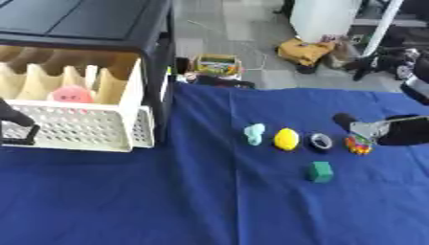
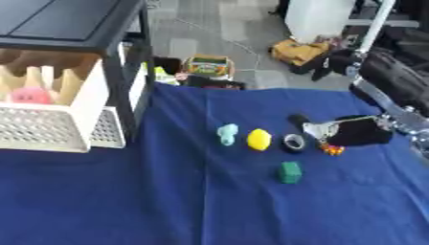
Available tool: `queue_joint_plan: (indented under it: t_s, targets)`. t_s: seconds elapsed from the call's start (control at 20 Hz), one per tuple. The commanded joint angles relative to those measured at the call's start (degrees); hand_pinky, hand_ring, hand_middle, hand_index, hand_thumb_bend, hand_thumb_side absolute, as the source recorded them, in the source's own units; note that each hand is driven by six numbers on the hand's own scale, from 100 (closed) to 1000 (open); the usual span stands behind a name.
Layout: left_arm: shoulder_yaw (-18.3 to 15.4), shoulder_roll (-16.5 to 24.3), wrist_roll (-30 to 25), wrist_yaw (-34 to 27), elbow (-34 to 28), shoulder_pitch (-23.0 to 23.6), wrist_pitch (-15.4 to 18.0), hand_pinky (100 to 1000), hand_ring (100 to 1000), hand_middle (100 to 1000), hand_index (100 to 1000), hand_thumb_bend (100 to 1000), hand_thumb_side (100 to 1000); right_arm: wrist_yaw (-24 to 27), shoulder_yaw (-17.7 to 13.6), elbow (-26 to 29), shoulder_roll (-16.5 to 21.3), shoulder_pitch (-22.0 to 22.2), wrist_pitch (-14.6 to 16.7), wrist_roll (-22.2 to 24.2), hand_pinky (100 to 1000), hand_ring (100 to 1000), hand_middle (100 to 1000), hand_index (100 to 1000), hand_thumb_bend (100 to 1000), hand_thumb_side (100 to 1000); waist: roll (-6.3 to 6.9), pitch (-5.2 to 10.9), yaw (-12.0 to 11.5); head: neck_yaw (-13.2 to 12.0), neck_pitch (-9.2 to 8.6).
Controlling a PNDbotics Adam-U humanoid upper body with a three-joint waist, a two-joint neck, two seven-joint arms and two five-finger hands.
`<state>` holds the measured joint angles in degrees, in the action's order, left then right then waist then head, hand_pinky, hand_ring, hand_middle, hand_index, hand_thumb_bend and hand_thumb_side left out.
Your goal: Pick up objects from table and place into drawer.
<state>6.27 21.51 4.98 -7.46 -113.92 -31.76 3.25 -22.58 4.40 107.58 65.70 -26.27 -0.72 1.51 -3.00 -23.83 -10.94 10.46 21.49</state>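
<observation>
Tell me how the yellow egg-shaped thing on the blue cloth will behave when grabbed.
The yellow egg-shaped object looks rounded all over, so it may roll if nudged. Its smooth surface could slip between fingers. It seems small, probably light; the blue cloth should damp rolling.

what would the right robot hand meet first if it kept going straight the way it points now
Probably nothing on the cloth: the right robot hand points left along the row, over the multicoloured object. It is high and level, so it would pass above.

Soft daylight, mild blur — faint shadows
</observation>
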Motion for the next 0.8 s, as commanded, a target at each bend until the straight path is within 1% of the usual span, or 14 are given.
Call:
queue_joint_plan:
  t_s: [0.05,0.15,0.25,0.45,0.5,0.55,0.65,0.7,0.8]
  targets:
    - [0.75,0.16,1.15,0.86,-0.67,-0.43,-0.17,554,203,449,949,100,891,0.52,0.23,-0.79,2.83,-1.05,1.39,2.93,735,730,610,869,367,430,0.08,1.22,0.05,0.18,-0.84]
    - [0.94,0.02,1.11,1.04,-0.67,-0.44,-0.21,554,204,450,948,100,888,0.7,0.92,-1.54,2.97,-1.47,2.16,4.76,741,742,625,917,343,399,0.06,1.23,-0.03,0.27,-0.81]
    - [0.99,-0.12,1.05,1.12,-0.67,-0.43,-0.12,554,203,449,946,100,889,0.6,1.96,-2.64,3.19,-1.93,2.81,6.68,746,748,639,941,323,373,0.03,1.21,-0.17,0.47,-0.76]
    - [1.18,-0.41,0.74,1.05,-0.67,-0.22,-0.51,557,203,449,942,100,899,0.48,3.66,-4.89,3.03,-3.2,3.46,10.44,743,747,662,958,305,330,-0.06,1.08,-0.34,0.76,-0.69]
    - [1.23,-0.48,0.62,1.02,-0.67,-0.17,-0.61,557,202,449,941,100,900,0.58,4.02,-5.42,2.95,-3.51,3.47,11.34,743,748,674,960,313,324,-0.09,1.05,-0.37,0.81,-0.63]
    - [1.26,-0.53,0.51,1.01,-0.67,-0.13,-0.69,557,202,449,940,100,899,0.61,4.29,-5.89,2.89,-3.79,3.43,12.21,747,751,694,961,327,350,-0.11,1.02,-0.4,0.85,-0.56]
    - [1.24,-0.61,0.4,1.0,-0.67,-0.07,-0.82,557,202,448,939,100,895,-0.17,4.96,-7.16,3.04,-4.25,3.08,13.88,759,760,711,953,369,368,-0.17,0.93,-0.49,0.95,-0.48]
    - [1.27,-0.65,0.33,1.0,-0.67,-0.03,-0.88,557,201,448,939,100,895,-0.83,5.28,-8.0,3.09,-4.56,2.85,14.71,760,759,712,955,379,366,-0.2,0.9,-0.54,1.03,-0.43]
    - [1.4,-0.71,0.11,1.07,-0.67,0.09,-1.02,559,200,447,938,100,898,-2.23,5.73,-9.65,2.76,-5.53,2.82,16.44,758,756,711,953,427,383,-0.26,0.83,-0.59,1.12,-0.38]
